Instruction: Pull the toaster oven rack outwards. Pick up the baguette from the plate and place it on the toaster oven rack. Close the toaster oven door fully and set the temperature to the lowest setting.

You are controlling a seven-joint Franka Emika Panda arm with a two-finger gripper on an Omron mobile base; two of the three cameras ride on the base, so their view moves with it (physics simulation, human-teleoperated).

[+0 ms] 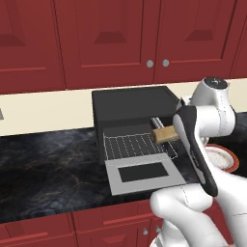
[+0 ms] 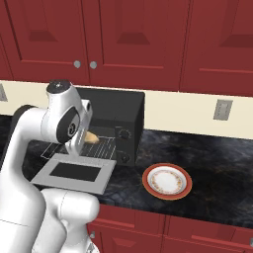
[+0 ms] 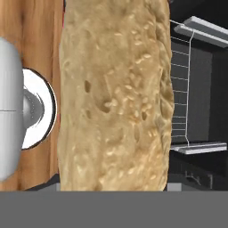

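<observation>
Baguette (image 3: 116, 95) fills your hand view because your fingers are clamped on it, holding it over the pulled-out toaster oven rack (image 1: 134, 145) so you can set it down.

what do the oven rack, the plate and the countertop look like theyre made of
The toaster oven rack: thin silvery wire in a grid, apparently metal. The plate: smooth white centre with an orange-red rim, probably glazed ceramic, though the rendering leaves that open. The countertop: dark, glossy, with pale veins, like polished marble or granite.
</observation>
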